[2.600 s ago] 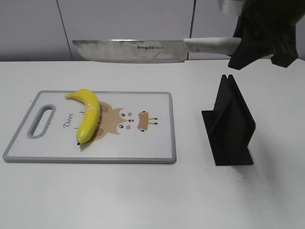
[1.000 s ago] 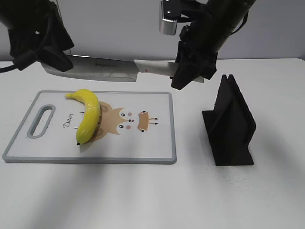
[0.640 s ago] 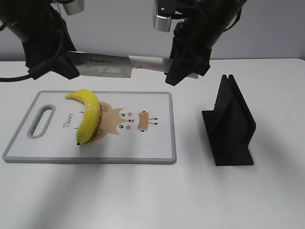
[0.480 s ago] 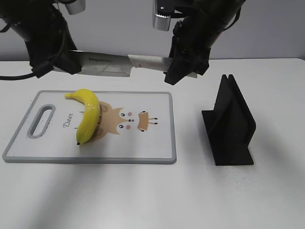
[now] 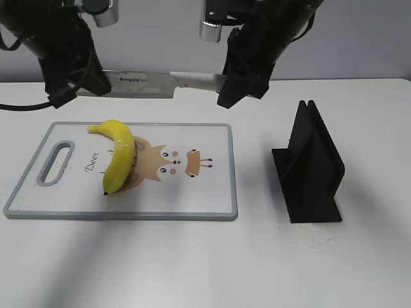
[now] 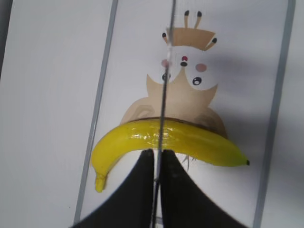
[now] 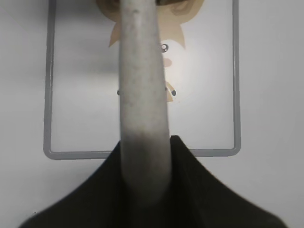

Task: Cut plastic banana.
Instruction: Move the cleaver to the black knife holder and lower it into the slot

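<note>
Right claw [image 5: 236, 92] gripping knife [image 5: 160, 81], glossy yellow whole plastic banana [image 5: 117, 154]

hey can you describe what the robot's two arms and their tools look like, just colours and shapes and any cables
Both arms are matte black and bulky. The left tool ends in two smooth black fingers tapering to narrow tips. The right tool is black too, its fingers broad and flared in the right wrist view. Each arm carries a small silver-grey box near the wrist, and a black cable trails from the left arm.
</note>
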Controlling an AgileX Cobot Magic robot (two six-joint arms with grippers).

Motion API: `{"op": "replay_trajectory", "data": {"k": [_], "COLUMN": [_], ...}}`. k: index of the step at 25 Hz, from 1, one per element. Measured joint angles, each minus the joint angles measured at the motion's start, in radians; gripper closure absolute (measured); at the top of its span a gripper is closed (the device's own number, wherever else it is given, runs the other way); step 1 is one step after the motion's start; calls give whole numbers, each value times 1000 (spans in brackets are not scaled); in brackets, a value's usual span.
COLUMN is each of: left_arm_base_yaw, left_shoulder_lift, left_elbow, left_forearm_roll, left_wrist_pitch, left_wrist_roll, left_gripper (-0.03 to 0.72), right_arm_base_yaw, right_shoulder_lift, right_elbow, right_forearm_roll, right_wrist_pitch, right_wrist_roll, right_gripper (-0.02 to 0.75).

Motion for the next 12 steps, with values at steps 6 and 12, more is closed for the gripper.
{"op": "replay_trajectory", "data": {"k": [6,12], "left_arm_base_yaw": [14,61], "left_shoulder_lift": [76,193], "left_elbow": [-5,-7], "left_forearm_roll": [44,37], "left_wrist_pitch": [-67,-110], "left_wrist_roll": [4,8], "left_gripper": [673,673], "right_arm_base_yaw": [0,26], "right_shoulder_lift": [124,242], "right_elbow": [-147,-267], "right_forearm_roll": [-18,-73], "right_wrist_pitch": [43,59], "right_wrist_roll": [127,232], "right_gripper": [522,506]}}
